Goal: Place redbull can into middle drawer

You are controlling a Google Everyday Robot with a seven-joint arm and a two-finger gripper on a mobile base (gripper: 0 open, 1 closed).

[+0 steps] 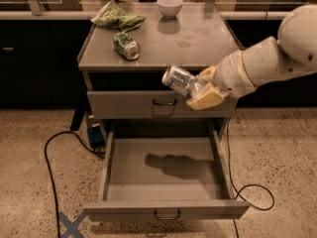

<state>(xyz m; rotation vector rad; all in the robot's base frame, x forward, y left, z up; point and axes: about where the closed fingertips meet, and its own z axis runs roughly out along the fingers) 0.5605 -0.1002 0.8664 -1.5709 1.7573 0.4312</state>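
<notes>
My gripper [196, 86] is shut on the redbull can [179, 79], a slim silver-and-blue can held tilted on its side. It hangs in front of the cabinet, level with the closed taller-fronted drawer [129, 104]. Below it the middle drawer [166, 208] is pulled fully open; it is wide and shallow, with a small dark wire handle on its low front panel. The can and arm cast a shadow on the drawer floor. My white arm reaches in from the right.
On the cabinet top [198, 43] lie a green can [126, 45], a green chip bag [118, 20] and a white bowl [169, 6]. Black cables [49, 172] trail on the floor on both sides. A blue tape cross [69, 224] marks the floor at front left.
</notes>
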